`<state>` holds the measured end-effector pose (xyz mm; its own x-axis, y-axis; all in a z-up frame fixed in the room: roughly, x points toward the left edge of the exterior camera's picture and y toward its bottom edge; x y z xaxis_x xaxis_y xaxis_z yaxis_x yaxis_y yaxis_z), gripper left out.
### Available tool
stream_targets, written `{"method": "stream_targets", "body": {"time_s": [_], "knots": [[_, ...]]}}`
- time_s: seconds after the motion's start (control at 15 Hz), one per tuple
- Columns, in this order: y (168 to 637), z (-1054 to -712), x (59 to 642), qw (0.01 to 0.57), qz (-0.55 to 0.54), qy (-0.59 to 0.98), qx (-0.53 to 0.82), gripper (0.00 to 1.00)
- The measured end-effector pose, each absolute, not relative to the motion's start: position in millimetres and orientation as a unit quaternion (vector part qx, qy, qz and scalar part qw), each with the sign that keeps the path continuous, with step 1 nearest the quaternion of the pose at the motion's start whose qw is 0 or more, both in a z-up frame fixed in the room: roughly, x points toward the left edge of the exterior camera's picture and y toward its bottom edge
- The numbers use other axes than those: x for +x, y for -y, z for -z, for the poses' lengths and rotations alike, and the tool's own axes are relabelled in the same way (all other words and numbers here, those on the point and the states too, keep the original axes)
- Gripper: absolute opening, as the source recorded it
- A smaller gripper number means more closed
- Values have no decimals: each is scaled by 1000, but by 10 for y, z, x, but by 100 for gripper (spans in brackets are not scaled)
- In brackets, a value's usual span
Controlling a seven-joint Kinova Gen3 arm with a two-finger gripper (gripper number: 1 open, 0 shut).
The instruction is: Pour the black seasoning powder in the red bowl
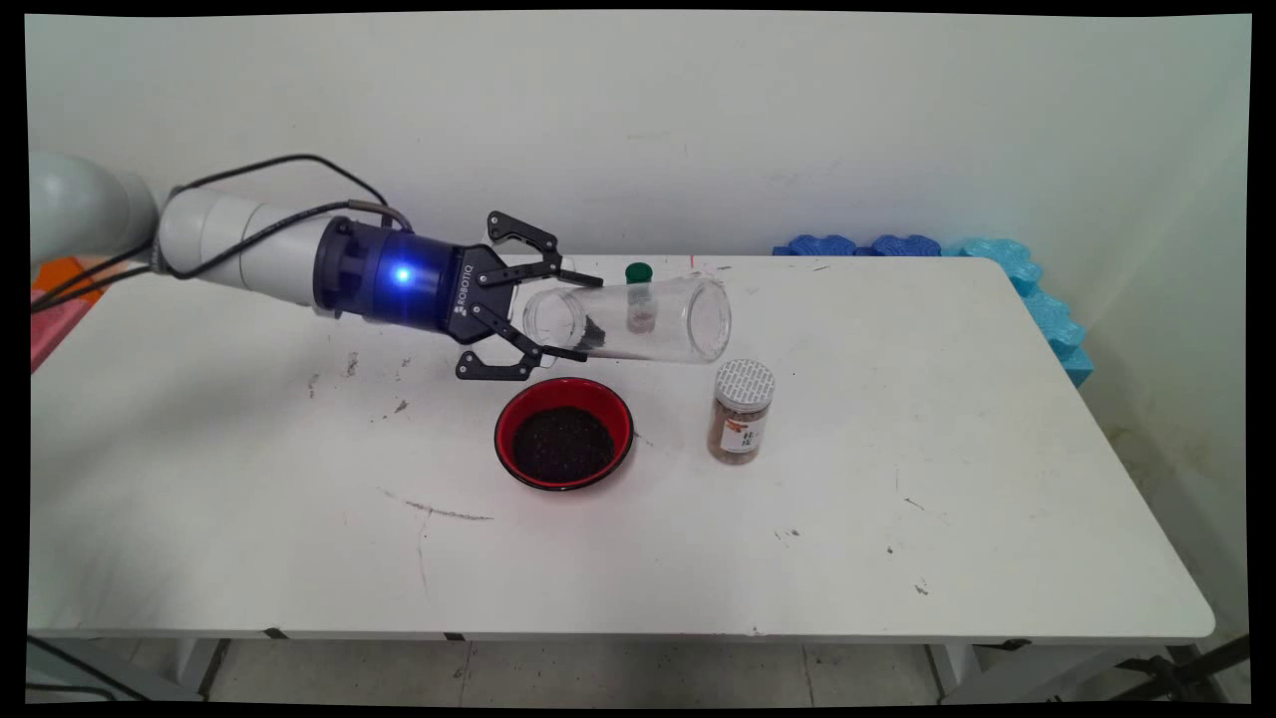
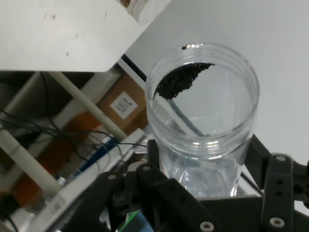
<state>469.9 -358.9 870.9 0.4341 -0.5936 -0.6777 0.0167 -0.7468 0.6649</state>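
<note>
Arm stretched level, jaws clamped on a sideways clear jar [image 1: 638, 319] above the red bowl [image 1: 564, 433].

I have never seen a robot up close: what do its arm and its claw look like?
The white tubular arm ends in a dark wrist ring with a glowing blue light. Black cables loop along it. The black two-finger gripper, lettered ROBOTIQ, has open metal linkages with visible pivot pins.

- Even, soft light falls on the worktop [image 1: 897, 479]; shadows beneath the red bowl [image 1: 564, 433] stay faint.
- Hand view: the clear jar [image 2: 203, 121] looks sharp, with clutter beyond it slightly soft.
</note>
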Motion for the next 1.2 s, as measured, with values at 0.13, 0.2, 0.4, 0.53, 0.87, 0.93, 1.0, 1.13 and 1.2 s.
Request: {"method": "stream_targets", "body": {"time_s": [0.13, 0.2, 0.4, 0.53, 0.87, 0.93, 1.0, 1.13, 1.2], "knots": [[3617, -8772, 4700, 318, 480, 221, 787, 0], [3632, -8804, 4701, 324, 470, 242, 785, 0], [3675, -8894, 4707, 342, 439, 302, 774, 0], [3707, -8956, 4713, 355, 416, 342, 764, 0], [3786, -9102, 4706, 381, 367, 428, 733, 0], [3802, -9142, 4702, 388, 354, 449, 723, 0], [3816, -9182, 4695, 396, 341, 470, 711, 0], [3840, -9244, 4681, 408, 322, 499, 693, 0], [3856, -9290, 4674, 417, 308, 518, 681, 0]]}}
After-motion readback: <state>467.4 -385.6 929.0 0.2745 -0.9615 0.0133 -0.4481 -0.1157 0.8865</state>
